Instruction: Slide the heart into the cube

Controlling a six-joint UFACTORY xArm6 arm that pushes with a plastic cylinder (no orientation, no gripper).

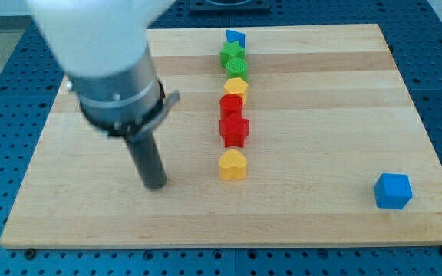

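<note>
A yellow heart point(232, 164) lies at the bottom end of a column of blocks near the board's middle. A blue cube point(393, 191) sits alone near the view's bottom right corner of the board. My tip point(156, 185) rests on the board to the view's left of the yellow heart, about a hand's width away and slightly lower, touching no block. The cube is far to the view's right of both.
Above the heart the column holds a red star-like block point(234, 130), a red block point(231, 105), a yellow block point(236, 87), two green blocks point(234, 58) and a blue triangular block point(235, 36). The wooden board point(90, 215) lies on a blue perforated table.
</note>
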